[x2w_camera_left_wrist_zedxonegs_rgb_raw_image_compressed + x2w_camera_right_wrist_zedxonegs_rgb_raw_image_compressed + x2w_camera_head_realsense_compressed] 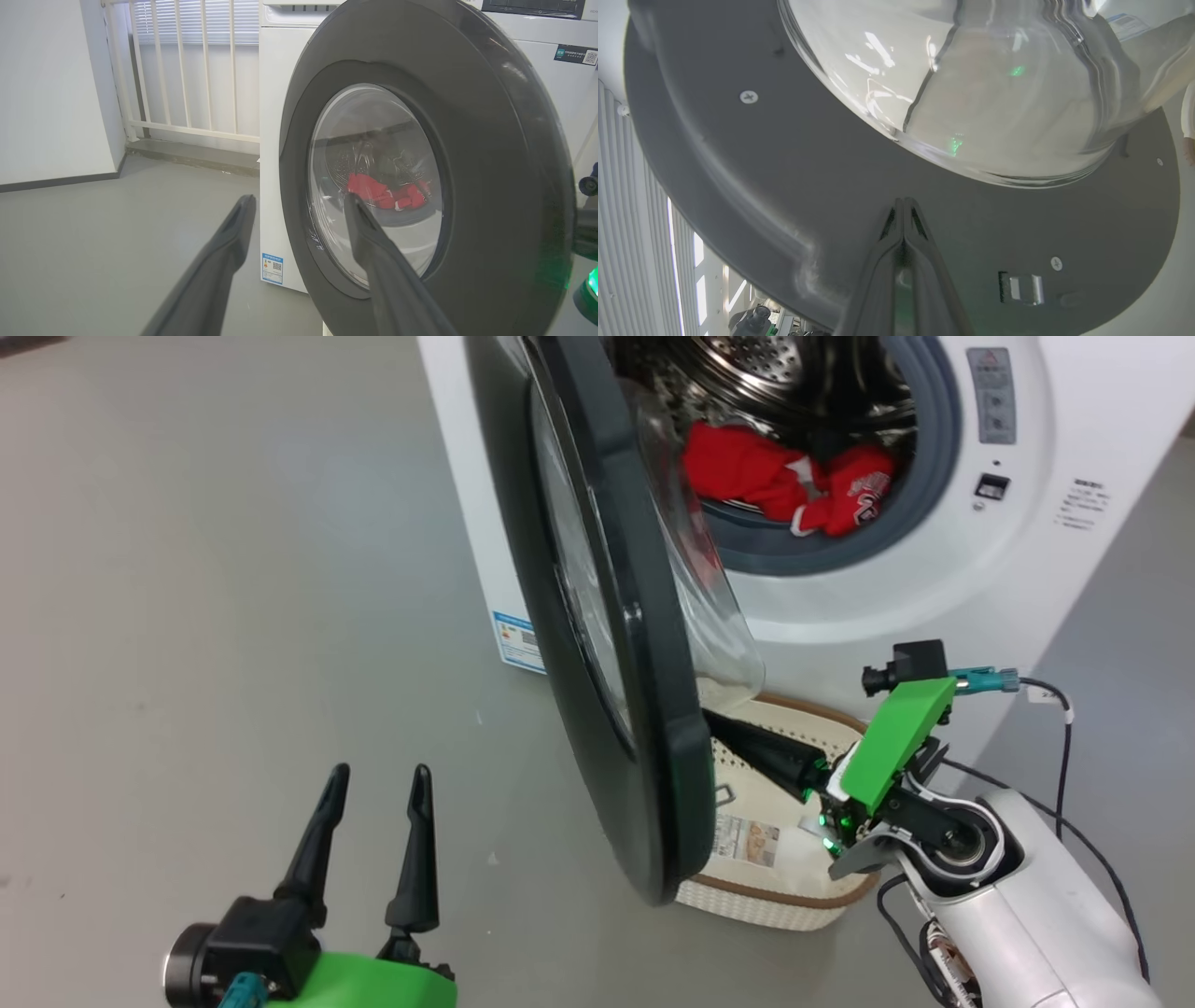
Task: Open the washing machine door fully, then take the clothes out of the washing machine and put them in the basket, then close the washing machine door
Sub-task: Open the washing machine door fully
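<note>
One washing machine [1027, 569], one door [644, 709], one basket [775, 896], one red clothes heap [747, 467], one blue label [516, 639].

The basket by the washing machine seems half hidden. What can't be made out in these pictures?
- Cream perforated plastic basket: head view; the black-rimmed round glass door hides its left end, the shut right pincer crosses it.
- Red clothes in the steel drum: head view; the door's glass bowl blurs their left edge, lettering too small.
- White washing machine panel print: head view, too small to read.
</note>
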